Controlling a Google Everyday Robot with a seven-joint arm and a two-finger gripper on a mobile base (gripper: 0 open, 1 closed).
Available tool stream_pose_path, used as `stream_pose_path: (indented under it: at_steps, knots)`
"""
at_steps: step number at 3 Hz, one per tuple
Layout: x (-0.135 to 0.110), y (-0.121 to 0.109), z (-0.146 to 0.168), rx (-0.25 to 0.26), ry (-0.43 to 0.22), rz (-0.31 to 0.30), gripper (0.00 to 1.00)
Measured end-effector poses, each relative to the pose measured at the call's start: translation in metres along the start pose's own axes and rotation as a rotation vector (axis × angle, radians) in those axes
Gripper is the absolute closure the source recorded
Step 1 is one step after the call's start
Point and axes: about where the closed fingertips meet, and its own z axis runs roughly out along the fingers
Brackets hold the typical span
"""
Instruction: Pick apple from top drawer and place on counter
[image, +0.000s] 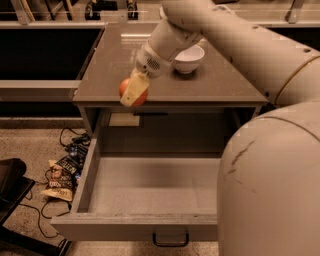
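Speckled floor and dark shelving all round; glossy grey-brown worktop (220, 85) at centre, white bowl (188, 59) toward its rear. Below it, top drawer (135, 229) pulled well out, only its grey floor showing inside, loop handle (171, 241) on the front panel.

Gripper (133, 96) at the front-left edge of the worktop, closed on the apple (123, 88), one pale finger lying across the near face of the fruit. Apple at worktop height, over the front lip, well apart from the bowl; contact with the surface impossible to tell.

Probably held this far forward as the shortest way up from the drawer, with room for a release clear of the bowl.

No long axis to speak of, being round; stem hidden, so pointing direction unknown. Finger slanting down and leftward.

Snack packets (60, 176) on the floor beside the cabinet.
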Motion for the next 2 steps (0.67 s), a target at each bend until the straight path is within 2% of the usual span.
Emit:
stream_pose_path:
  at_steps: [1,2]
  knots:
    - [-0.031,-0.014,-0.049,0.028,-0.035,-0.014,1.0]
    - [-0.066,-0.032,-0.095,0.118,-0.113,-0.041,1.0]
